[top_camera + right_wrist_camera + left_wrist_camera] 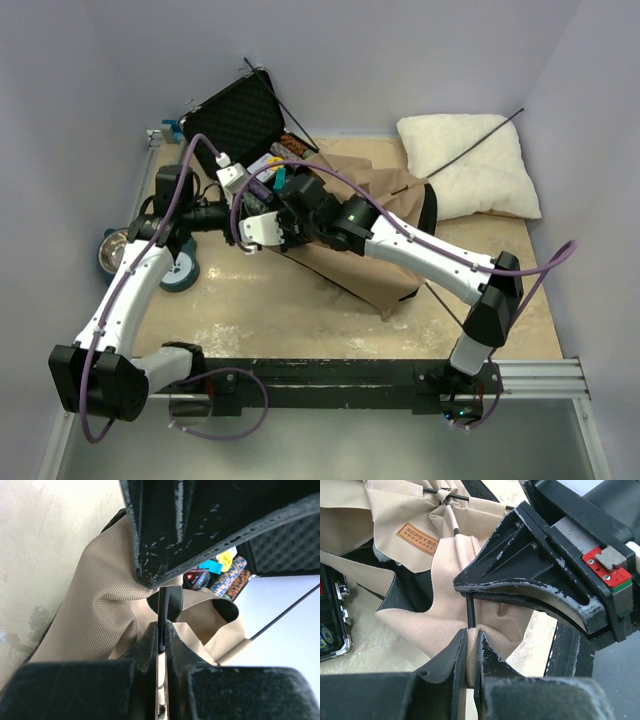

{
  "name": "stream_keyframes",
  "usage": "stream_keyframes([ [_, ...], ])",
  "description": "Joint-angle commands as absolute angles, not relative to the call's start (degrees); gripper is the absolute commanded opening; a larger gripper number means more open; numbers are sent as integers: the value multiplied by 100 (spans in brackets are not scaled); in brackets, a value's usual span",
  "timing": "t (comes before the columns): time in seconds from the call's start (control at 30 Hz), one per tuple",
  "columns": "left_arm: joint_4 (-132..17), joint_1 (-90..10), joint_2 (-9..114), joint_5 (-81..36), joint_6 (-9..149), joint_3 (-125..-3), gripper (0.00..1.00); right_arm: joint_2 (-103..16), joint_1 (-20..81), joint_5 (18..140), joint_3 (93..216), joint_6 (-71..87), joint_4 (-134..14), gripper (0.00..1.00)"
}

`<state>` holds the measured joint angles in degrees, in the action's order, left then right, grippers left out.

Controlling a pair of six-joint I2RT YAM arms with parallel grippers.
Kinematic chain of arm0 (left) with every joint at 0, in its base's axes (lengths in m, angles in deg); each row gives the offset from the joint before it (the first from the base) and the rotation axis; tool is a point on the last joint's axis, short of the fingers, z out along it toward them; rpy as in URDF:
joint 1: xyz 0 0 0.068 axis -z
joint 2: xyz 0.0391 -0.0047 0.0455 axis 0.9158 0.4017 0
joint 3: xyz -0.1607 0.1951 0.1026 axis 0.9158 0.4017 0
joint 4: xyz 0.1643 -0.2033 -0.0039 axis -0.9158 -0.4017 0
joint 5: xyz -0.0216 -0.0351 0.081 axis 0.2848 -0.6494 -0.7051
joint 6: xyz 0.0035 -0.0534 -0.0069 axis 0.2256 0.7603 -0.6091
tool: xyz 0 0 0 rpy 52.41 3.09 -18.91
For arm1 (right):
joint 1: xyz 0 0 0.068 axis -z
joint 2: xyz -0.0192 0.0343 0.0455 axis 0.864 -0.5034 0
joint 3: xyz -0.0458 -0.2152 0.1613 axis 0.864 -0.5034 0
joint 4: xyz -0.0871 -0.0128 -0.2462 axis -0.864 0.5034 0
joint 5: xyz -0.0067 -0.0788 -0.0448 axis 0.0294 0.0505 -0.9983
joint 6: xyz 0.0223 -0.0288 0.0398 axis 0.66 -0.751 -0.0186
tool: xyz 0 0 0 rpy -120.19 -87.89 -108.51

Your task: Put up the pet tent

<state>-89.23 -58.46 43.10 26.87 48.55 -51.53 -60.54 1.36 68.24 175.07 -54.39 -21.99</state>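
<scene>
My left gripper [471,642] pinches the tent [447,622] steady while my right gripper [162,632] clamps its pole [163,605], probably to seat it.

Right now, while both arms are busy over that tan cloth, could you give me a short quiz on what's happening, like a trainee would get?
1. True or false: the black case at the far edge of the table is closed.
2. What is the right gripper pinching? A) a thin dark pole B) the pillow C) a chip from the case
3. Fill in the blank: the left gripper is shut on the tan ____ of the pet tent.

Key: 1 false, it stands open. 2 A. 3 fabric.
</scene>
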Motion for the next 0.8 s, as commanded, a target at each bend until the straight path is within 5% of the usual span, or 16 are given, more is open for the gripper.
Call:
stream_keyframes([
  [0.0,-9028,-5735,4269,2572,4674,-5135,0,-5797,132,7054,17693,-4885,-2666,8],
  [0.07,-9319,-5788,4208,2467,4366,-5092,0,-5675,438,7124,17702,-4542,-2657,42],
  [0.13,-9556,-5902,4155,2422,4129,-5048,0,-5569,772,7255,17772,-4191,-2622,64],
  [0.5,-9918,-6052,4225,2098,3503,-4951,0,-5200,2978,8363,17167,-2397,-2236,73],
  [0.77,-10058,-6052,4374,1781,2784,-4881,0,-5489,3367,8609,16278,-2247,-2674,77],
])
